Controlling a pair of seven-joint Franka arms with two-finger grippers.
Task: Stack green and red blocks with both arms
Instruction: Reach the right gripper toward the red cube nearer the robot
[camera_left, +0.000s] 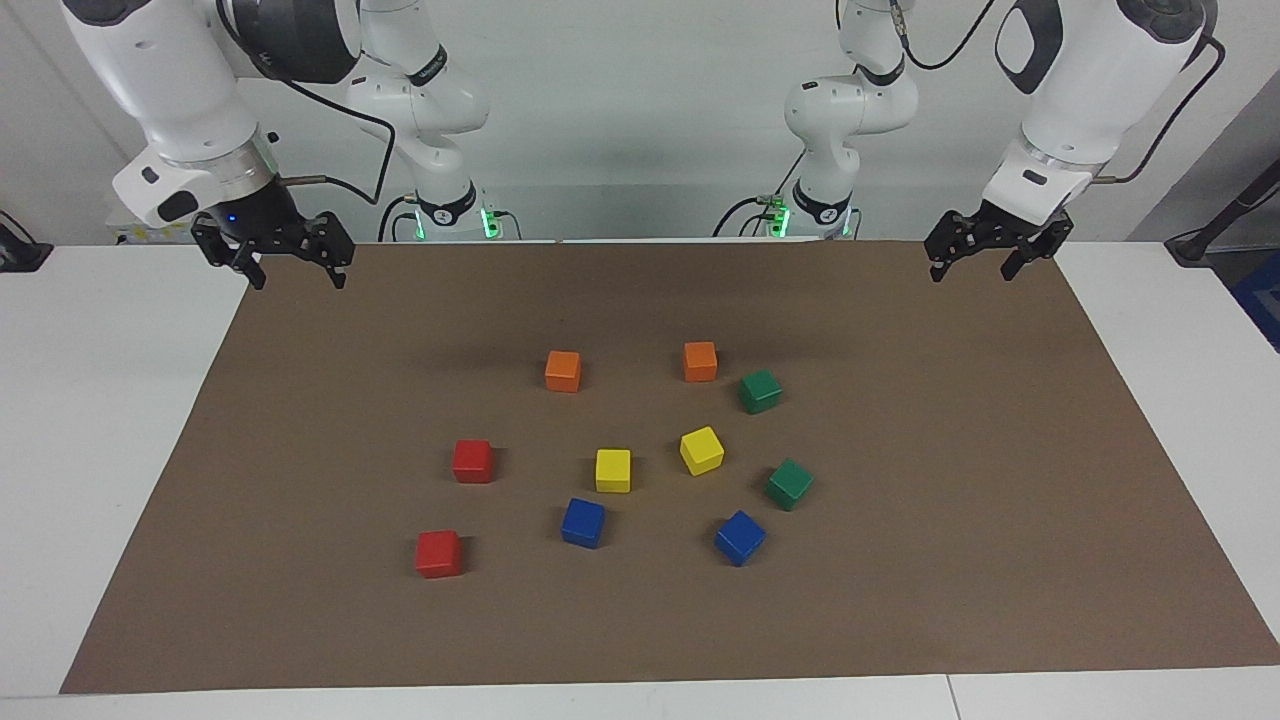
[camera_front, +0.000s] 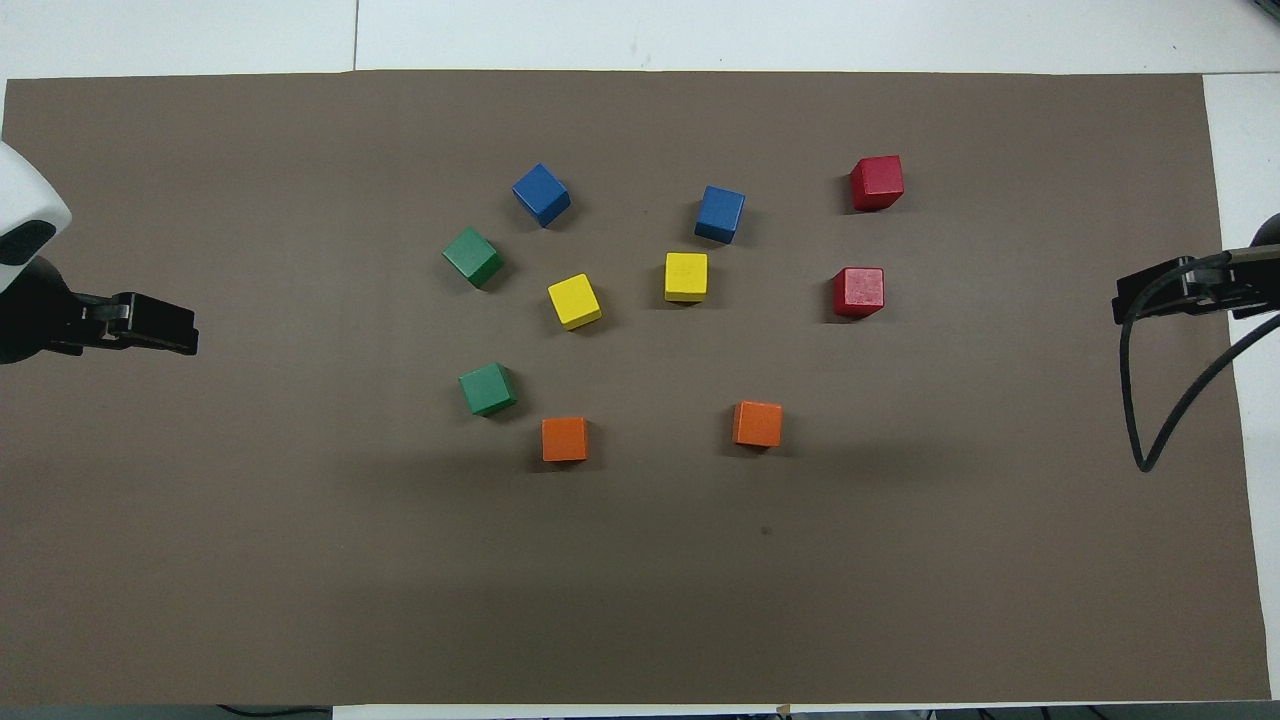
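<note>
Left gripper: raised over brown mat's left side, jaws apart, seemingly empty.
Right gripper: likewise, over mat's right side.

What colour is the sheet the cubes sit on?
Plain matte brown paper sheet, no pattern; clearest in the overhead view.

No text, label, brand, number or sign can be read anywhere in either view. There is small dark lettering on the white arm links near the bases, but it is too small to make out. The cubes and the brown mat on the desk carry no markings.
</note>
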